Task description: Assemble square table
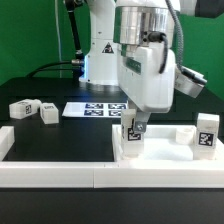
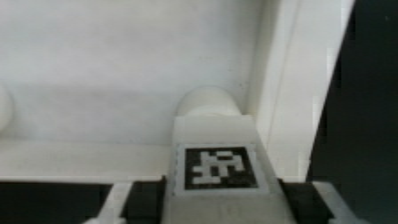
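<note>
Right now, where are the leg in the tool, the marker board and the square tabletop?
table leg (image 1: pixel 132 137): exterior view, tagged face.
marker board (image 1: pixel 95 109): exterior view, printed middle.
square tabletop (image 1: pixel 165 149): exterior view, front wall.

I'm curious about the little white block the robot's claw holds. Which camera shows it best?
The wrist view: the block is large and central, its tag readable, held by the gripper. The exterior view shows it small, under the bulky gripper.
</note>
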